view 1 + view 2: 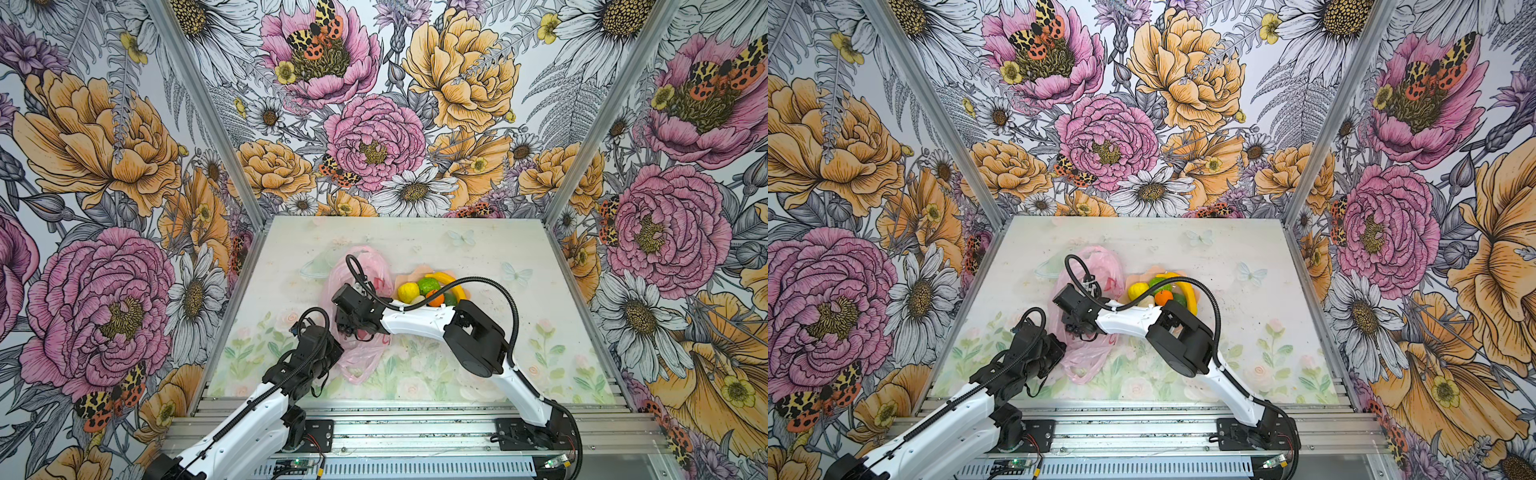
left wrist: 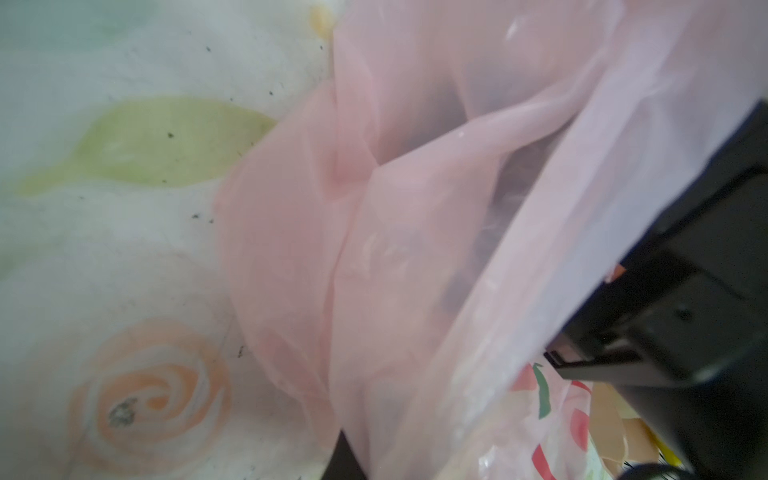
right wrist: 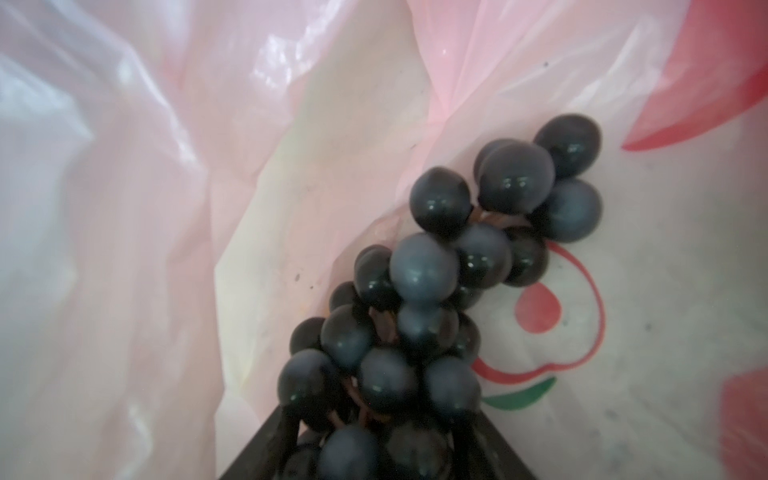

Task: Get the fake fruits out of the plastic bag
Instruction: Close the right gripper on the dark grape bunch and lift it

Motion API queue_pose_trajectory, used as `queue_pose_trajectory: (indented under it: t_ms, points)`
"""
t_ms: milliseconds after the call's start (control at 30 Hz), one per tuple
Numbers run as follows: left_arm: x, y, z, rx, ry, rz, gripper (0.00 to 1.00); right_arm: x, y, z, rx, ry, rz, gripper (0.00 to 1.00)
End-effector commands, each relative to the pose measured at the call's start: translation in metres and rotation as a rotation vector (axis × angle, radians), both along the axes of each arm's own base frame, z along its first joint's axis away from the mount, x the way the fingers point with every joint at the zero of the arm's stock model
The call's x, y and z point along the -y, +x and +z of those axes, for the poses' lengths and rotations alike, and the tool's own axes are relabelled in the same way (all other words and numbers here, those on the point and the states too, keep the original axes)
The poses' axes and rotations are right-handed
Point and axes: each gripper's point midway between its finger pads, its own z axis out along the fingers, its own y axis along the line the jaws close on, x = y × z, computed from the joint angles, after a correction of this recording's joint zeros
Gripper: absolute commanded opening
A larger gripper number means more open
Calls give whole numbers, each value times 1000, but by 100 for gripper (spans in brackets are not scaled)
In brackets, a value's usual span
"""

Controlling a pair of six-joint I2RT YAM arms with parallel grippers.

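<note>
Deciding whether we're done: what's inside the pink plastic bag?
A dark purple grape bunch lies inside the plastic bag. Its crumpled folds and the right arm cover the rest, so other fruit cannot be ruled out.

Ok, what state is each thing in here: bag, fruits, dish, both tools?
plastic bag: lying crumpled, mouth open
grape bunch: inside the bag
dish: holding fruit
lemon: out, in the dish
lime: in the dish
orange: in the dish
banana: in the dish
left tool: shut on the bag's edge
right tool: inside the bag, around the grapes; grip unclear
</note>
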Motion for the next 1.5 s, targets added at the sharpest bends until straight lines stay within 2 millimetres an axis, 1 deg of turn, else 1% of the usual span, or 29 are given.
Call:
queue_pose_trajectory:
  t_ms: [0, 67, 333, 500, 700, 867, 1000, 1267, 1467]
  points:
    - [-5, 8, 10, 30, 19, -7, 0, -4, -6, 18, 8, 24, 59, 54]
    - [-8, 10, 12, 36, 21, 1, 0, -7, -7, 24, 14, 37, 73, 51]
    - [-18, 19, 14, 38, 51, 13, 0, -3, -6, 46, 58, 56, 89, 49]
    - [-23, 23, 14, 37, 59, 21, 0, 2, -5, 61, 95, 72, 88, 42]
    - [-26, 26, 15, 37, 63, 25, 0, 6, -4, 64, 106, 78, 85, 35]
    - [-28, 25, 13, 34, 65, 26, 0, 7, -3, 61, 105, 74, 85, 32]
    - [-31, 25, 11, 30, 75, 31, 0, 8, -3, 68, 122, 73, 87, 29]
    - [-38, 29, 8, 21, 107, 38, 0, 15, -3, 94, 187, 66, 101, 27]
    - [-44, 35, 9, 20, 136, 42, 0, 20, -6, 118, 230, 74, 117, 27]
